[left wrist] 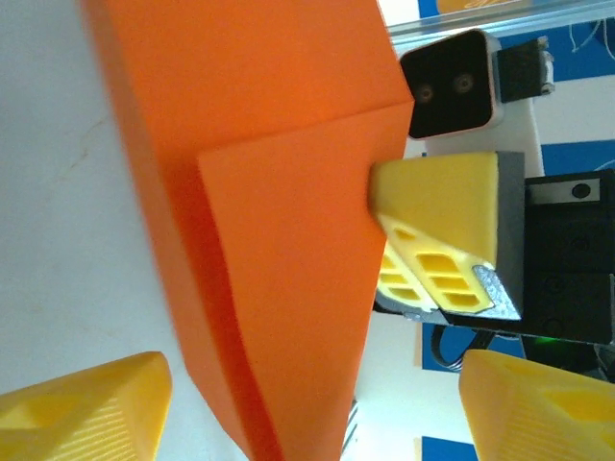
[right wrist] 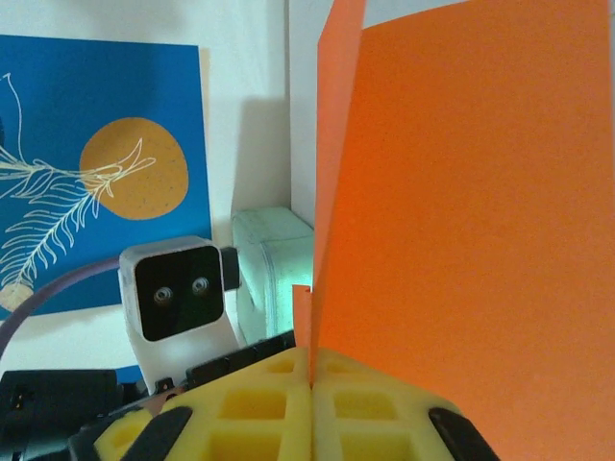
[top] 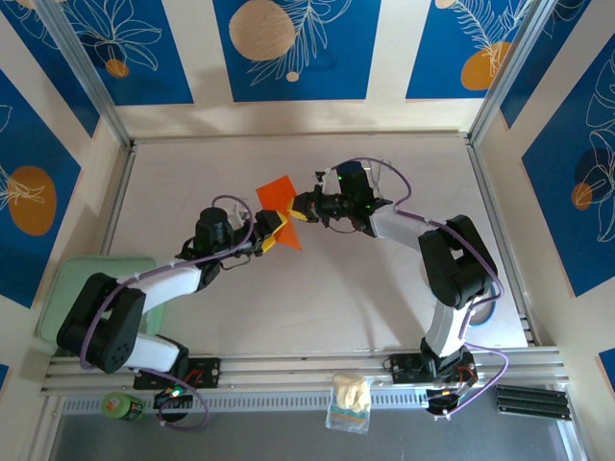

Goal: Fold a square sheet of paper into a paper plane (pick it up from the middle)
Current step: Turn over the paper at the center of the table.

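The square sheet of paper (top: 279,195) is bright orange, folded over with a crease, and held up above the middle of the table. My right gripper (top: 300,207) is shut on its edge; in the right wrist view the yellow fingers (right wrist: 259,413) meet around the sheet (right wrist: 461,192). My left gripper (top: 272,233) sits just below and left of the sheet, open. In the left wrist view its fingertips (left wrist: 96,403) stand wide on either side of the folded sheet (left wrist: 279,240) without touching it. The right gripper's fingers (left wrist: 442,240) pinch the sheet's right edge there. A paper plane is out of view.
A mint-green tray (top: 72,288) lies at the table's left edge by the left arm. A small clear packet (top: 349,401) and a green roll (top: 120,406) sit on the rail at the near edge. Metal frame rails (top: 495,192) border the table.
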`<state>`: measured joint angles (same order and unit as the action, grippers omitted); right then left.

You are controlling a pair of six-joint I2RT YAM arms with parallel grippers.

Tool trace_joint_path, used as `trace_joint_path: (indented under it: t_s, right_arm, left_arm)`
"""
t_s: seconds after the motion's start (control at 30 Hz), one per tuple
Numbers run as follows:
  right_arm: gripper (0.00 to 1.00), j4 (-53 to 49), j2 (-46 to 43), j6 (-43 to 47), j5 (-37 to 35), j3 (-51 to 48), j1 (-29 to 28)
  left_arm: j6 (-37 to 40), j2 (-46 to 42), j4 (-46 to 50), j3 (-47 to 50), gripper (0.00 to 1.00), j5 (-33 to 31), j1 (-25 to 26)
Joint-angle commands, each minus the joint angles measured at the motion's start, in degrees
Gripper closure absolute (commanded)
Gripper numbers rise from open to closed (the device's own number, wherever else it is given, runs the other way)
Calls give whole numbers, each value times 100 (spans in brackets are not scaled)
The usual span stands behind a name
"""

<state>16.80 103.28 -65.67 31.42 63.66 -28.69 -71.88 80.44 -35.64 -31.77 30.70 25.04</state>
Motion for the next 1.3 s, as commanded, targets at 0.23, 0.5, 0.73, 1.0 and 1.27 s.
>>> trace_joint_path:
  t_s: [0.23, 0.5, 0.73, 1.0, 1.27]
  right_arm:
    - [90, 228, -97, -122, 337, -152, 63]
    - [74, -306, -305, 217, 26, -205, 173]
    - [46, -1818, -1012, 1220, -1283, -255, 445]
    - [36, -3033, -1790, 2082, -3231, -345, 588]
    - [35, -3341, -2177, 2384, -3806, -544, 768]
  left_arm:
    - [-408, 306, -1247, -40, 57, 180, 32]
    - [-60, 161, -270, -205, 82, -25, -7]
    - [1125, -216, 2031, -712, 90, -334, -87]
    - [4017, -220, 6959, -2820, 93, -2706, 61]
    - [5219, 764, 9214, -4572, 94, -5683, 449]
